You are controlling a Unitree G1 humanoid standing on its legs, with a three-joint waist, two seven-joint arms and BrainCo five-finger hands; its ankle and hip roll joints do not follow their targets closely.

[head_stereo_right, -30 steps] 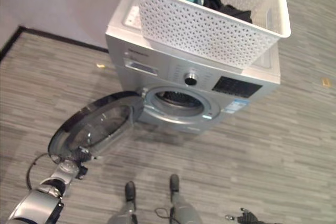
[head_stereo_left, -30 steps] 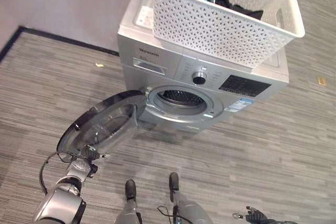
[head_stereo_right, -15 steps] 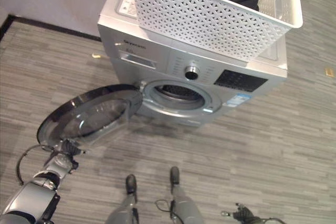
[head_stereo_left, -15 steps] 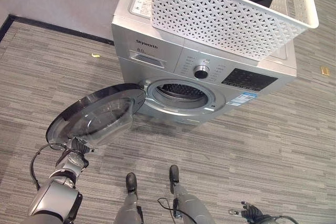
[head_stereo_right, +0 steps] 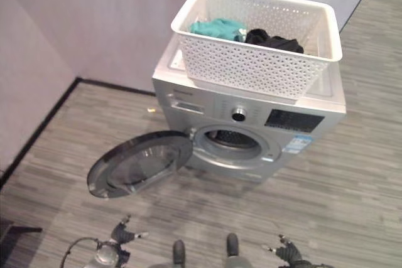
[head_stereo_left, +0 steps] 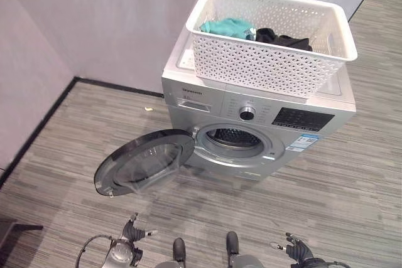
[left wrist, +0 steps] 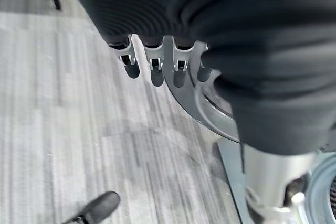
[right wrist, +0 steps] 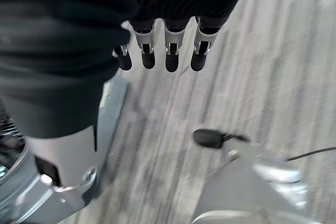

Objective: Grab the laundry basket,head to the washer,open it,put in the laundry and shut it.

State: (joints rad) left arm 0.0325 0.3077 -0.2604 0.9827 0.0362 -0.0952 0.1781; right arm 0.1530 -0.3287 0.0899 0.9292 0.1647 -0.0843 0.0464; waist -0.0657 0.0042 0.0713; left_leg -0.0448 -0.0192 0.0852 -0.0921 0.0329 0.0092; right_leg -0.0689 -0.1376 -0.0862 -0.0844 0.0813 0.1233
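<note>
- Done: laundry basket (head_stereo_left: 271,42) sits atop the washer (head_stereo_left: 251,123) at twelve o'clock; its door (head_stereo_left: 143,162) hangs open toward ten.
- Left: load the laundry (head_stereo_left: 229,27), shut the door.
- My left hand (head_stereo_left: 133,238) and right hand (head_stereo_left: 295,249) hang low, fingers loosely straight, holding nothing.

The washer (head_stereo_left: 264,123) stands against the wall with its round door (head_stereo_left: 146,162) swung fully open, exposing the drum opening (head_stereo_left: 234,140). The white laundry basket (head_stereo_left: 271,41) rests on the washer's top and contains a teal garment (head_stereo_left: 227,27) and a dark garment (head_stereo_left: 282,39). The left hand (head_stereo_left: 130,241) has relaxed, spread fingers (head_stereo_left: 134,225), which lie below the door edge and clear of it. The right hand (head_stereo_left: 298,251) is likewise spread, well apart from the washer.
</note>
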